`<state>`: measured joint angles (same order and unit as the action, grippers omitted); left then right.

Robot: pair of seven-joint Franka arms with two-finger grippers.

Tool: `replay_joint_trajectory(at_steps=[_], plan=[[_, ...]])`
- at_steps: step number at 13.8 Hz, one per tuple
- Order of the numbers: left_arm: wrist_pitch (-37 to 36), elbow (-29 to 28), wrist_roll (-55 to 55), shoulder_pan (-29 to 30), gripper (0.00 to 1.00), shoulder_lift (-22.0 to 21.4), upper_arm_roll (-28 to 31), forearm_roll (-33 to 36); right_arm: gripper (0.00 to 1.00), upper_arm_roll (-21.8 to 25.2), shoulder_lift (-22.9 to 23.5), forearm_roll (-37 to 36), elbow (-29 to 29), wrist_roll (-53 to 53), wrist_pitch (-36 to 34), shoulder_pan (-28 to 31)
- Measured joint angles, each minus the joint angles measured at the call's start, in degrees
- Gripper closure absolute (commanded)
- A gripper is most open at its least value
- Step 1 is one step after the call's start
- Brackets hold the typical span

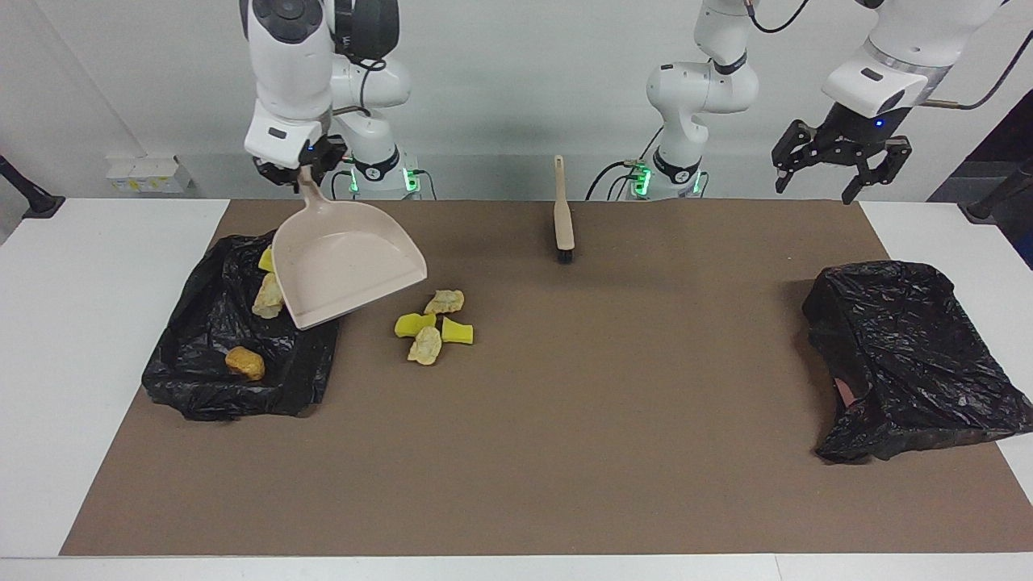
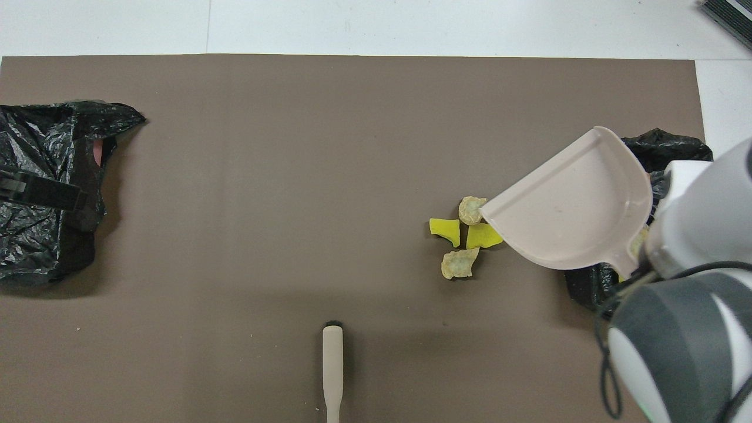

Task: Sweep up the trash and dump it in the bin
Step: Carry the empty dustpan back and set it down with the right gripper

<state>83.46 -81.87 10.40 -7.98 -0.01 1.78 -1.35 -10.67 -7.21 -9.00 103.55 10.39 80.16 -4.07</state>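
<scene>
With the right hand [image 1: 297, 171] clamped on the empty dustpan [image 1: 343, 262] over the black bin bag [image 1: 202, 363], where three chunks lay, a good next scoop needed its lip flat beside the four chunks [image 1: 434, 325] on the bench mat, while the open left hand [image 1: 839, 161] waited, the brush [image 1: 563, 211] ungrasped.

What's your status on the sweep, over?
Right gripper shut on dustpan, held over bin. Left gripper open, waiting. Three trash pieces in bin, four beside it. Brush idle.
</scene>
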Motion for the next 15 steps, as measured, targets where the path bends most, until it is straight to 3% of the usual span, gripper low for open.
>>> replay_joint_trajectory(at_steps=[3, 7, 12, 15], plan=[[-0.27, 0.71, 0.00, -0.01, 0.00, -0.02, 0.66, 0.00, 1.00, -0.57, 4.90, 5.97, 0.28, -23.21, 9.23, -7.70], [-1.76, 0.71, -0.01, 0.01, 0.00, -0.49, 1.69, 0.03, 1.00, -0.71, 16.25, 8.38, -0.62, -45.88, 24.77, -18.74], [-2.63, 0.48, -0.82, 0.13, 0.00, -0.84, 3.31, 0.10, 1.00, -0.62, 31.11, 9.89, -11.26, -55.19, 31.80, -25.37], [-2.63, 0.46, -1.02, 0.13, 0.00, -0.81, 3.32, 0.13, 0.97, -0.61, 35.87, 9.95, -14.64, -56.04, 34.70, -27.01]])
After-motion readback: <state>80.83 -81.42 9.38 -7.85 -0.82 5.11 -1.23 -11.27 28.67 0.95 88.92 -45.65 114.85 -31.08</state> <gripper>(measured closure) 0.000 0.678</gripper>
